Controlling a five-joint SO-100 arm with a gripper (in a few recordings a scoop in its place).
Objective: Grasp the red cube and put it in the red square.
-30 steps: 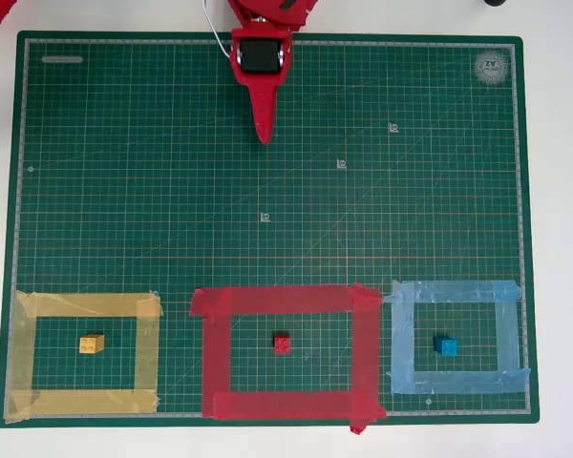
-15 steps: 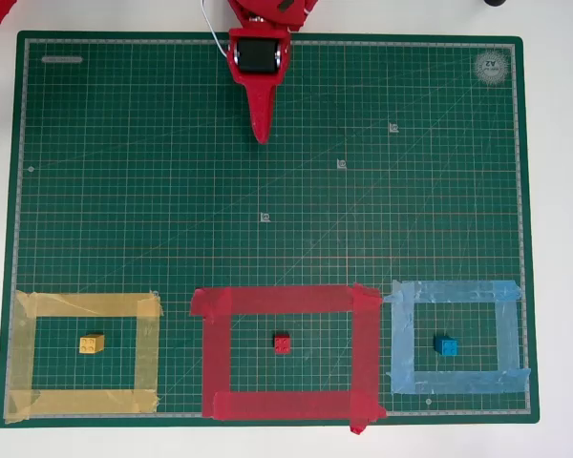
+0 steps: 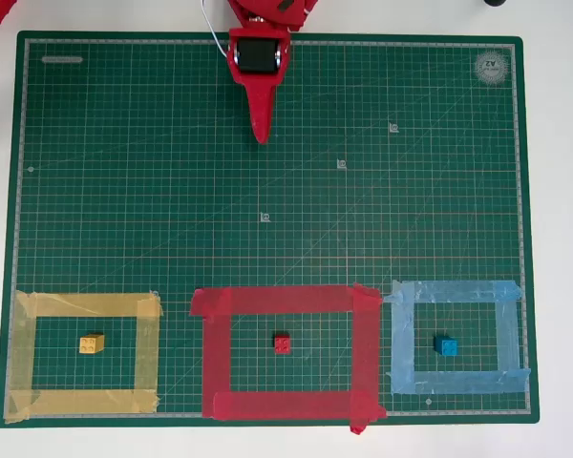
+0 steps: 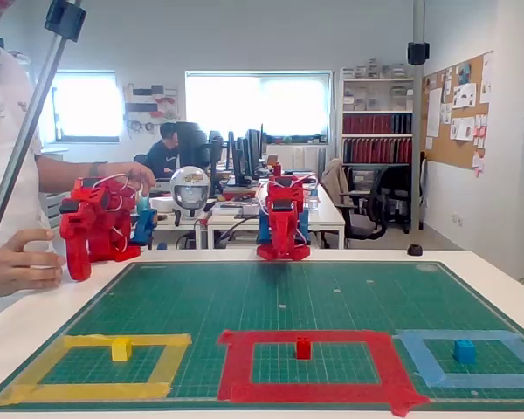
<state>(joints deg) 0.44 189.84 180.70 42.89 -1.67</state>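
The tiny red cube (image 3: 282, 343) rests on the green mat inside the red square (image 3: 286, 300), a frame of wide red tape at the mat's near middle. The fixed view shows the same red cube (image 4: 303, 348) within the red square (image 4: 236, 362). My red gripper (image 3: 262, 136) is folded back at the far edge of the mat, its fingers together in a narrow point with nothing between them. It sits far from the cube. In the fixed view the gripper (image 4: 282, 255) hangs low in front of the arm's base.
A yellow cube (image 3: 92, 343) lies inside a yellow tape frame (image 3: 86, 305) on the left. A blue cube (image 3: 447, 346) lies inside a light blue tape frame (image 3: 456, 291) on the right. A person (image 4: 9, 175) stands at the table's left side.
The gripper has stayed in place. The cubes have not moved.
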